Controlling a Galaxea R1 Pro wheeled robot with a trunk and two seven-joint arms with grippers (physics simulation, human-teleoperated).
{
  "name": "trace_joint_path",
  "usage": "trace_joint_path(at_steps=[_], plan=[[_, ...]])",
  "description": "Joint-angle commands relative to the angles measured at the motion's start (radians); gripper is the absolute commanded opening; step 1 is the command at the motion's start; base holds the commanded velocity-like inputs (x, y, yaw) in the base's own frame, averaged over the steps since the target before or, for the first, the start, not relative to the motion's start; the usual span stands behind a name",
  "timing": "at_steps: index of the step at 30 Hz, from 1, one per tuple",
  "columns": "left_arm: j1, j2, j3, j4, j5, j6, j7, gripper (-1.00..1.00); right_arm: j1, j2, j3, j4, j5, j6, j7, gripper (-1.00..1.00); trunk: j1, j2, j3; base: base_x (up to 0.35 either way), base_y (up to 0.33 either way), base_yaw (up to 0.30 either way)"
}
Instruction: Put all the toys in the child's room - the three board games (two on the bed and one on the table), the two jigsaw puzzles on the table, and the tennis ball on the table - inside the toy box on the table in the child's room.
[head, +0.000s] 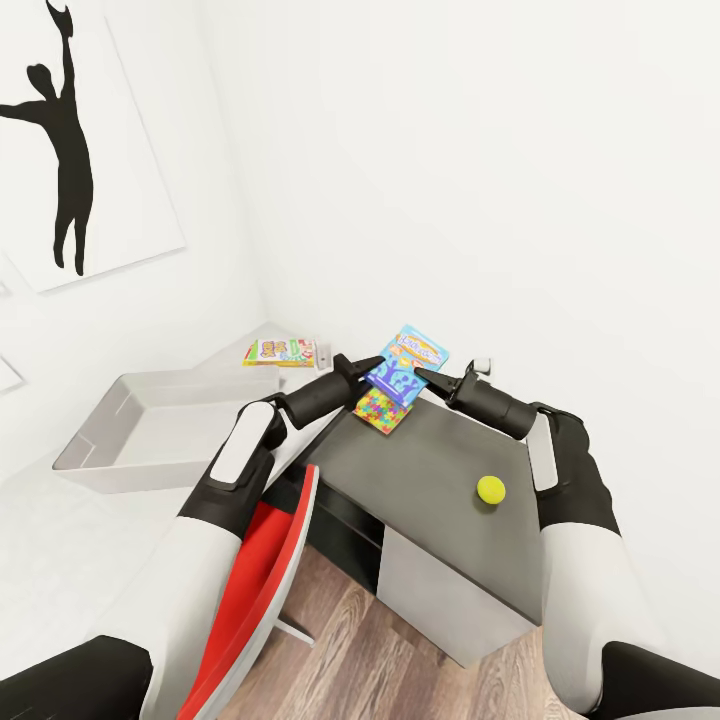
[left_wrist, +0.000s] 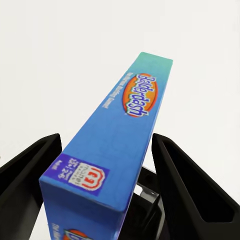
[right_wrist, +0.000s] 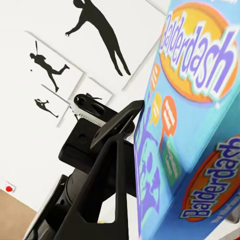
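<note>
Balderdash board game (head: 408, 367) at frame centre, clamped edgewise between left gripper (left_wrist: 107, 170) fingers, right gripper (head: 425, 378) touching, grip unclear; likely to twist loose and drop short of toy box (head: 130, 440), mid-left.

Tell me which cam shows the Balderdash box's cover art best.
Right wrist view: the Balderdash box shows its printed cover close up, logo readable. Left wrist view shows its narrow blue edge with the title, between the left jaws. Head view shows it small, lifted over the grey table between both grippers.
</note>
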Motion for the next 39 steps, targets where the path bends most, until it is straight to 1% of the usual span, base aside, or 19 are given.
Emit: trace_joint_path(at_steps=[1, 6, 7, 39], plan=[[-0.001, 0.0, 0.0, 0.058, -0.044, 0.002, -0.005, -1.0, -0.001, 0.001, -0.003, -0.001, -0.031, 0.026, 0.007, -1.0, 0.001, -0.002, -0.002, 0.0, 0.0, 0.0], [-0.001, 0.0, 0.0, 0.059, -0.044, 0.002, -0.005, -1.0, -0.001, 0.002, -0.003, -0.002, -0.031, 0.027, 0.008, -1.0, 0.001, -0.002, -0.002, 0.0, 0.0, 0.0], [-0.001, 0.0, 0.0, 0.059, -0.044, 0.002, -0.005, 1.0, -0.001, 0.002, -0.002, -0.002, -0.031, 0.027, 0.008, -1.0, 0.001, -0.002, -0.002, 0.0, 0.0, 0.0], [0.001, 0.001, 0.0, 0.058, -0.044, 0.001, -0.005, 1.0, -0.001, -0.001, -0.003, -0.002, -0.031, 0.027, 0.008, -1.0, 0.001, -0.002, -0.002, 0.0, 0.0, 0.0]])
